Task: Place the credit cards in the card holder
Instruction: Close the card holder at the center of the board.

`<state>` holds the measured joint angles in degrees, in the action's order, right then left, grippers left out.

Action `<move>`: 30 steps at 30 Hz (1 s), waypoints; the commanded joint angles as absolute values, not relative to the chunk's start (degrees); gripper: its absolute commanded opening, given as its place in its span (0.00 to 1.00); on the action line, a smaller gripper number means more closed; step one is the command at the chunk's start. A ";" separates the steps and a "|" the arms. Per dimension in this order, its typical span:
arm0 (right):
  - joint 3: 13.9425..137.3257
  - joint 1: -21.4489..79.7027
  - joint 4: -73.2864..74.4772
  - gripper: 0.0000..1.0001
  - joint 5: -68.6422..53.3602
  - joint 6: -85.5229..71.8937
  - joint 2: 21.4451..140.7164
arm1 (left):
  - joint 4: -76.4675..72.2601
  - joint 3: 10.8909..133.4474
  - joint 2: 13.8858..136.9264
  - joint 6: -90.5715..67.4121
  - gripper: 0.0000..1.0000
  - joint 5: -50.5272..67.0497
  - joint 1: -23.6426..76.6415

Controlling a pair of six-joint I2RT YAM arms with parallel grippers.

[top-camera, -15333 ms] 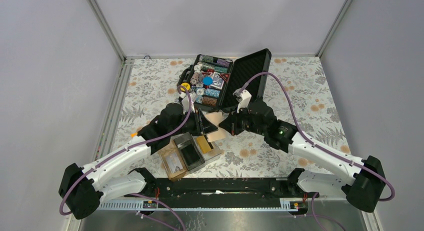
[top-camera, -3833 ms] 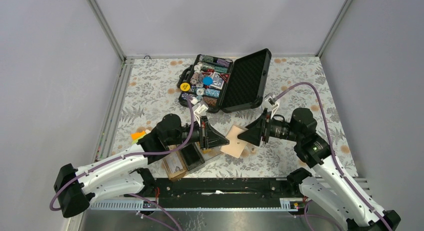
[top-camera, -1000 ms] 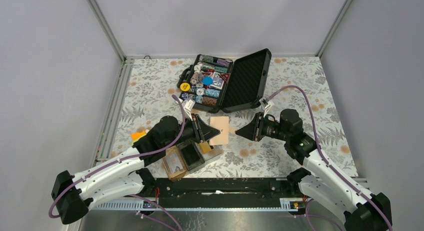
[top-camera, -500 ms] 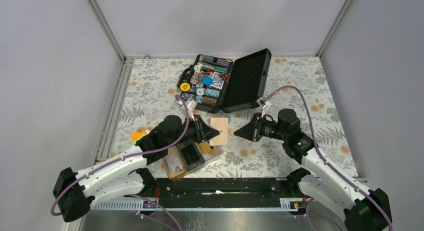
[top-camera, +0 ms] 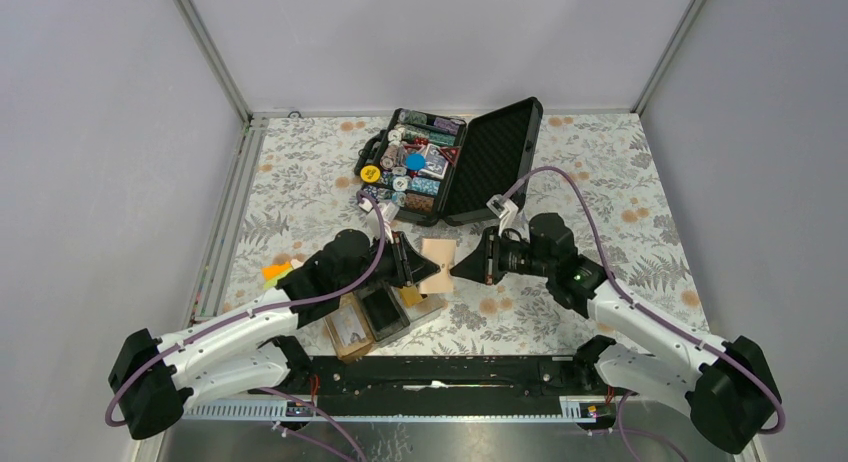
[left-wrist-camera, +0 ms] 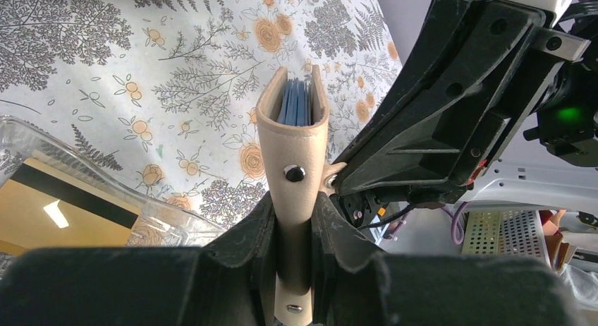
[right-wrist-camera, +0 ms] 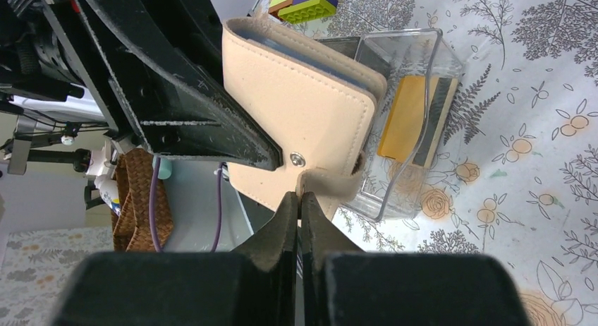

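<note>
- The left gripper (left-wrist-camera: 293, 224) is clamped on a beige leather-look folding wallet (left-wrist-camera: 292, 132). Blue card edges show inside the wallet's far end.
- The right gripper (right-wrist-camera: 300, 199) has its fingers pressed together, pinching the tip of the wallet's beige snap strap (right-wrist-camera: 333, 183) at the wallet's right side.
- The low clear acrylic tray with 3 compartments sits on the floral counter (top-camera: 610, 192), near and left of centre, just near of the wallet.
- 1 gold-orange credit card (right-wrist-camera: 404, 118) with a black stripe lies in the tray's right compartment.
- An open black chip case (top-camera: 492, 160) stands at the far centre.
</note>
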<state>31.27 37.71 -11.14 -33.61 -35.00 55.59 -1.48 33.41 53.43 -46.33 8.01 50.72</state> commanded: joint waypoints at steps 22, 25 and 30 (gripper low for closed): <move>41.52 41.92 -2.88 0.00 -24.65 -32.54 63.95 | -5.10 36.30 53.90 -46.14 0.00 7.39 51.77; 42.48 42.73 -1.17 0.00 -22.88 -31.71 64.86 | -5.25 36.42 54.22 -46.23 0.00 7.57 51.76; 44.87 44.10 3.62 0.00 -20.00 -30.08 66.57 | -5.27 36.40 54.46 -46.32 0.00 7.67 51.77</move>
<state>41.47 42.41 -0.30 -23.81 -32.80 65.10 0.97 33.41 54.92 -45.93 5.74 50.94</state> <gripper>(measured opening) 0.022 0.186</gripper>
